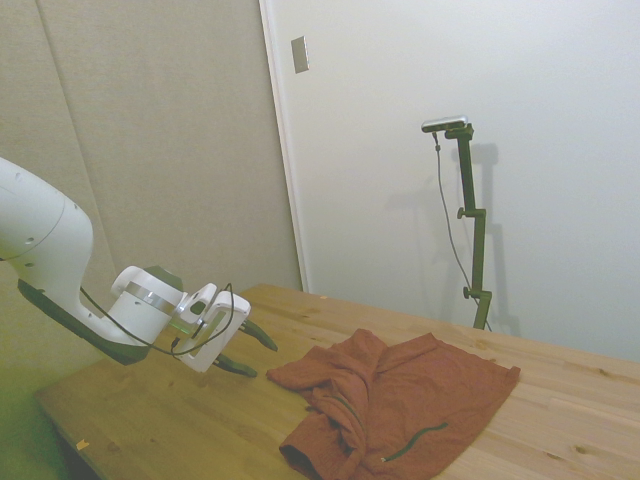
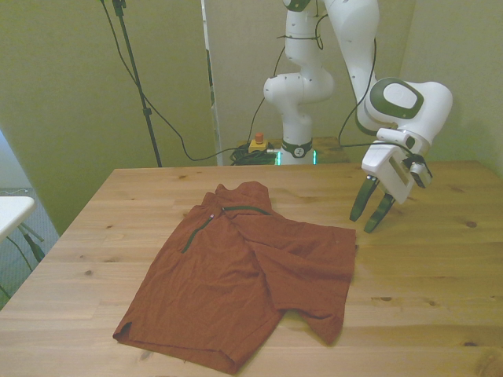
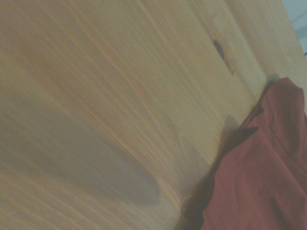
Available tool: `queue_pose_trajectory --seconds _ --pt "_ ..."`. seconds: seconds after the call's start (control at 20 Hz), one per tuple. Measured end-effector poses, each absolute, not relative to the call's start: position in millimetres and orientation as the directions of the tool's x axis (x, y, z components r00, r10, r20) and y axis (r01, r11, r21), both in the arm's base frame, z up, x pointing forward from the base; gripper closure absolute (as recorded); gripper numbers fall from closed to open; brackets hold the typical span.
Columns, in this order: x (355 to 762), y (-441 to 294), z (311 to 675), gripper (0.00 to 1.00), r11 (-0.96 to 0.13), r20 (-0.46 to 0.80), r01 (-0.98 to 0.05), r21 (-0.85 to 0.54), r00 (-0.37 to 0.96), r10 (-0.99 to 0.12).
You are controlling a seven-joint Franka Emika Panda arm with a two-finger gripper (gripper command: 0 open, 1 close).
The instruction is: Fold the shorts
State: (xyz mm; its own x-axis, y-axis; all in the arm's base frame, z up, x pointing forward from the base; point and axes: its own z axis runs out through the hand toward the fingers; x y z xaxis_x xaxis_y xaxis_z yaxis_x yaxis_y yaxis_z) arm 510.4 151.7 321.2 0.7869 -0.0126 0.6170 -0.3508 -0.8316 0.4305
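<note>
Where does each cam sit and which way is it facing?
Side view: off one side of the table, looking across it; arm enters from the picture's left, hand open, short of the shorts.
Front view: across the table, facing the robot; base, arm and hand show.
Wrist view: on the wrist, looking down at bare wood and a shorts edge; no robot parts.
Side and front share hand and shorts.

White arm, dark-green fingers

One shorts; one tool; one table; zipper lines, seemingly two.
</note>
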Motion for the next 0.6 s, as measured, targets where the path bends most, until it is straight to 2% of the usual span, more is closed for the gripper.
queue_pose_trajectory --seconds 0.6 --pt "525.1 98.7 321.2 0.00 -0.797 0.620 -0.430 0.424 0.780 -0.091"
